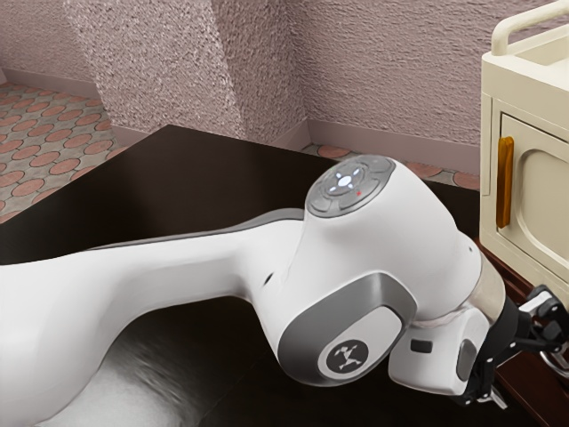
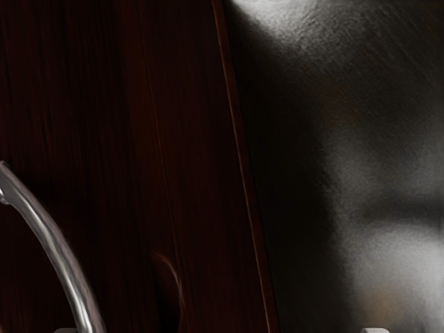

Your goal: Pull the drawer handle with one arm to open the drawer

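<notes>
Claw (image 1: 526, 351): fingers well apart, clamped on nothing
Handle (image 2: 55, 243): on the dark wooden front (image 2: 201, 139), ahead of the claw, off toward one finger
Handle's length: slantwise across the line joining the fingertips
Hard to see: handle's cut-off ends; depth left to reach

Your arm (image 1: 178, 276) comes into the exterior view from eight o'clock and stretches across to four o'clock, its control disc (image 1: 350, 185) lit at about two. Past the bent wrist (image 1: 440, 356), you have the black gripper (image 1: 533, 356) out at four o'clock, aimed toward the exterior view's right. Its fingers are spread wide, as far as you can judge with part of the gripper cut off by that view's edge. In the wrist view, you can see slivers of both fingertips, well apart.
</notes>
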You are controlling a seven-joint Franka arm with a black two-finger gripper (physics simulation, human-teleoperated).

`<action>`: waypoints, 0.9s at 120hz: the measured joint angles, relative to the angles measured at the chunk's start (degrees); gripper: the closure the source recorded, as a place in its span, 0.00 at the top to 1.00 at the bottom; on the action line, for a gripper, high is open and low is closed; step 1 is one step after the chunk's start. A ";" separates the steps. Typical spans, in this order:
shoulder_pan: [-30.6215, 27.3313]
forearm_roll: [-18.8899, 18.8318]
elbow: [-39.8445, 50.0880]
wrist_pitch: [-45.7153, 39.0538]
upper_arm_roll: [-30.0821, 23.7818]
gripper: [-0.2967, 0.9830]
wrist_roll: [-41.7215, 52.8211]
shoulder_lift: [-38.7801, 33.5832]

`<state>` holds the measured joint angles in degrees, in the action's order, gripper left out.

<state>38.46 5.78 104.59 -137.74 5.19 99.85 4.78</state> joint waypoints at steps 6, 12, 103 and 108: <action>-0.01 0.02 0.01 0.09 0.00 0.62 -0.03 0.00; -0.01 0.03 0.02 0.20 0.01 0.61 -0.08 -0.08; 0.16 -1.07 3.34 6.87 0.00 0.62 -1.31 -4.26; 0.30 -1.08 4.00 7.00 0.09 0.61 -1.38 -4.96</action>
<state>38.76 4.71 108.59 -130.74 5.28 98.47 -0.19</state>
